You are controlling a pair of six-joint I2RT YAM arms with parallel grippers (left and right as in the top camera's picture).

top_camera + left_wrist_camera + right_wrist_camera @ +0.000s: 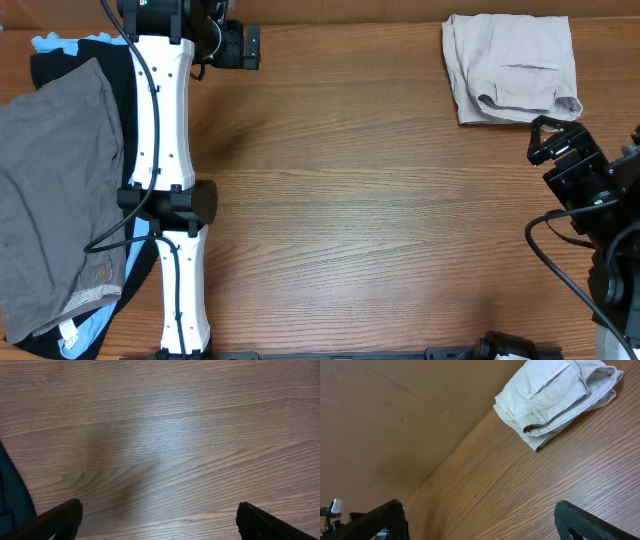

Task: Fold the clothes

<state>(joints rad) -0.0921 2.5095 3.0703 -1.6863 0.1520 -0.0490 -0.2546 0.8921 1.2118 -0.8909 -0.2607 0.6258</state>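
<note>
overhead: the khaki shorts (510,68) lie as a compact folded bundle at the far right of the surface (360,200), touching nothing else. the left pincer (243,45) hangs over bare wood at the far left. the right pincer (558,138) hovers high in front of the shorts. a grey garment (55,190) tops a pile on the left edge.

left wrist: fingers spread wide, released, only wood between them.

right wrist: likewise released and empty, with the shorts ahead near the far edge.

the fold looks finished. the next move probably calls for leaving the bundle alone, or squaring its loose hem.
</note>
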